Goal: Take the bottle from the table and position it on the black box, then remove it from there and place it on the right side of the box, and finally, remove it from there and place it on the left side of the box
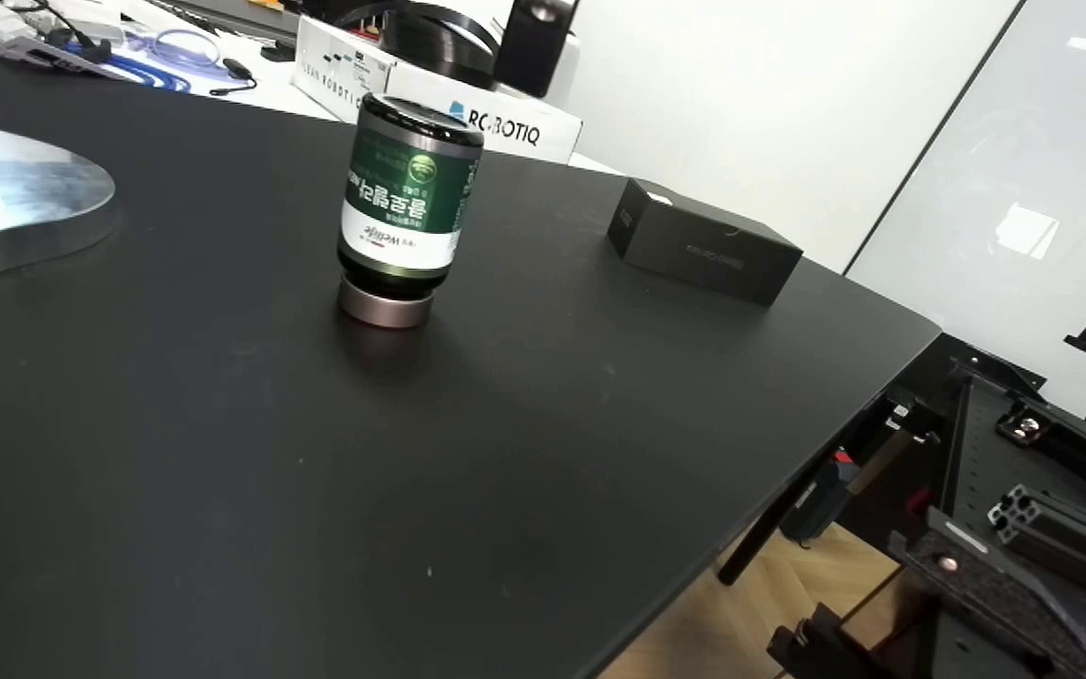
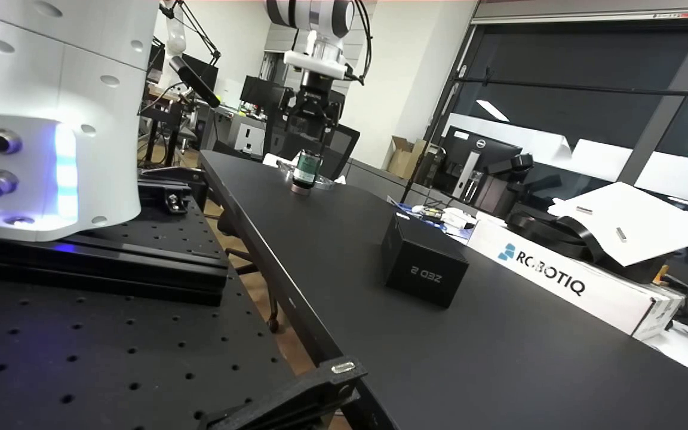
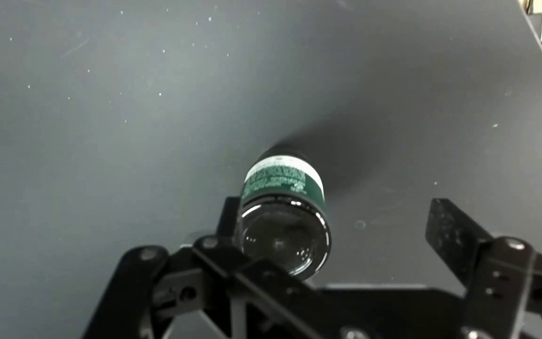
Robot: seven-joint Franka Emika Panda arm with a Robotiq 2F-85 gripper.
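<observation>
The bottle (image 1: 406, 203) stands upside down on its pinkish metal cap on the black table (image 1: 543, 424), with a green and white label. It also shows small at the far end in an exterior view (image 2: 306, 168) and from above in the wrist view (image 3: 282, 181). My gripper (image 3: 337, 209) is open. Its left finger is higher than the bottle; they do not touch. Its right finger is well apart. In an exterior view the gripper (image 2: 308, 134) is just above the bottle. The black box (image 1: 703, 240) lies apart on the table, and also shows nearer (image 2: 424, 260).
A white box with black lettering (image 2: 535, 275) stands behind the table. A shiny metal piece (image 1: 15, 203) lies on the table beyond the bottle. The robot base (image 2: 57, 119) and a perforated black plate (image 2: 105, 346) adjoin the table edge. Cables (image 1: 156, 61) lie at the back.
</observation>
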